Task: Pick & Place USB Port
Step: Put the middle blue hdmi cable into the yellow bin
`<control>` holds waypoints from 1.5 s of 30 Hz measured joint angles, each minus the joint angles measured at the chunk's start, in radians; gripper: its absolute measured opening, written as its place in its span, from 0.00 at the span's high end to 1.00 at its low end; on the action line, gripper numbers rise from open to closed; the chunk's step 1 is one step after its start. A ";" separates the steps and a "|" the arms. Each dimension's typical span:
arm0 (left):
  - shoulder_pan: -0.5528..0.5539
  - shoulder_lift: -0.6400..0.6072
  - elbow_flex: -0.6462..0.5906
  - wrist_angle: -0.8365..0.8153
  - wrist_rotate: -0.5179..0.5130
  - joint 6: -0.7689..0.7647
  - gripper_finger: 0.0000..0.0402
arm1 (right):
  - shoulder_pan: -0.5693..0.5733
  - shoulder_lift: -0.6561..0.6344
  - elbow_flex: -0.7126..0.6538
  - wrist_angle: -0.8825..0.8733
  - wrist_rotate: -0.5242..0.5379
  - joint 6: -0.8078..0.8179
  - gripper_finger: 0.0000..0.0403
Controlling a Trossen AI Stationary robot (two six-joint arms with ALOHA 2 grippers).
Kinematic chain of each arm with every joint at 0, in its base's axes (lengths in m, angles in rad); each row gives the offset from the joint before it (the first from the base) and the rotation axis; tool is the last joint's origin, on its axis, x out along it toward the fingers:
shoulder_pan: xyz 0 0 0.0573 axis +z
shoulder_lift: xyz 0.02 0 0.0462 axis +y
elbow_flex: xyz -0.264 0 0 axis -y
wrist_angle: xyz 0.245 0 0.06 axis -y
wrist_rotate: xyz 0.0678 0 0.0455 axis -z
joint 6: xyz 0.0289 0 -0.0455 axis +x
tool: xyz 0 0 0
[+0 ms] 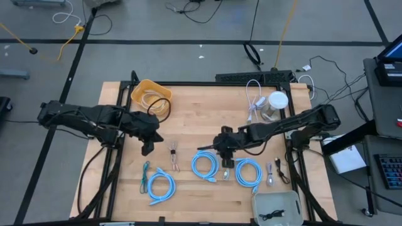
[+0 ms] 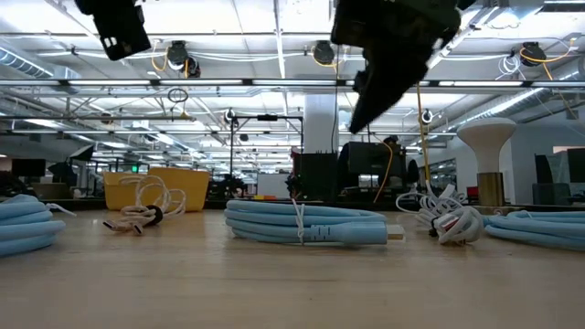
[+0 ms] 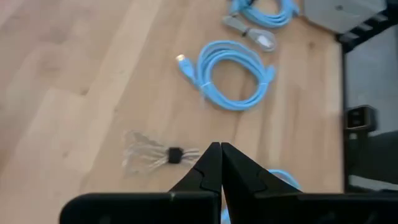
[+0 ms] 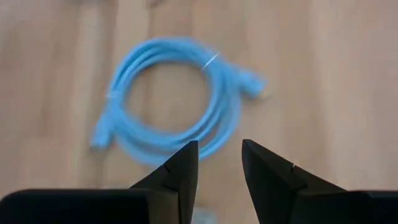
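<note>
Three coiled light-blue USB cables lie flat on the wooden table: a middle coil (image 1: 204, 166) (image 4: 180, 102) (image 2: 306, 224), a right coil (image 1: 248, 171) and a near-left coil (image 1: 161, 186). A small clear cable bundle with a black tie (image 1: 174, 156) (image 3: 152, 155) lies between the arms. My right gripper (image 1: 223, 149) (image 4: 219, 155) hovers open above the middle coil's far right side, raised off the table (image 2: 393, 55). My left gripper (image 1: 149, 143) (image 3: 221, 152) is shut, raised (image 2: 119, 23), just left of the clear bundle.
A yellow bowl (image 1: 151, 94) (image 2: 155, 187) holding a cable sits at the far left. White cables (image 1: 254, 100) and a white round object (image 1: 276, 103) are at the far right. A grey tray (image 1: 276, 206) with a black cable sits at the near right corner. Small cables (image 1: 271, 171) lie beside the right coil.
</note>
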 joint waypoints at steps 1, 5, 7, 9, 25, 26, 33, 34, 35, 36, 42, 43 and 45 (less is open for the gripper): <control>-0.002 -0.002 0.000 0.000 -0.012 -0.001 0.99 | 0.005 -0.002 0.000 -0.022 -0.042 0.026 0.71; -0.005 -0.003 0.000 0.006 -0.033 -0.007 0.99 | 0.045 -0.018 0.001 -0.020 -0.118 0.102 0.71; -0.005 -0.003 0.000 0.017 -0.041 -0.007 0.99 | 0.068 -0.024 0.001 -0.016 -0.118 0.129 0.71; -0.006 -0.003 0.000 0.029 -0.058 -0.006 0.99 | 0.086 -0.019 0.002 -0.007 -0.112 0.154 0.71; -0.005 0.005 -0.001 0.070 -0.100 -0.017 0.99 | 0.053 0.121 0.000 0.070 -0.113 0.103 0.71; -0.005 0.005 -0.001 0.070 -0.101 -0.021 0.99 | 0.048 0.121 0.000 0.064 -0.095 0.104 0.71; -0.005 0.005 -0.001 0.070 -0.112 -0.033 0.99 | -0.007 0.120 -0.012 0.071 0.046 0.134 0.71; -0.005 0.005 -0.001 0.070 -0.112 -0.035 0.99 | -0.019 0.122 -0.022 0.085 0.046 0.160 0.71; -0.005 0.005 -0.001 0.070 -0.112 -0.038 0.99 | -0.035 0.132 -0.032 0.098 0.040 0.191 0.71; -0.005 0.005 -0.001 0.070 -0.112 -0.038 0.99 | -0.048 0.145 -0.040 0.114 0.021 0.223 0.71; -0.005 0.006 -0.001 0.071 -0.118 -0.036 0.99 | -0.067 0.184 -0.090 0.187 -0.096 0.336 0.71; -0.005 0.006 -0.001 0.071 -0.121 -0.035 0.99 | -0.060 0.185 -0.095 0.186 -0.107 0.341 0.71; -0.005 0.005 -0.001 0.072 -0.125 -0.034 0.99 | -0.045 0.184 -0.103 0.177 -0.112 0.342 0.71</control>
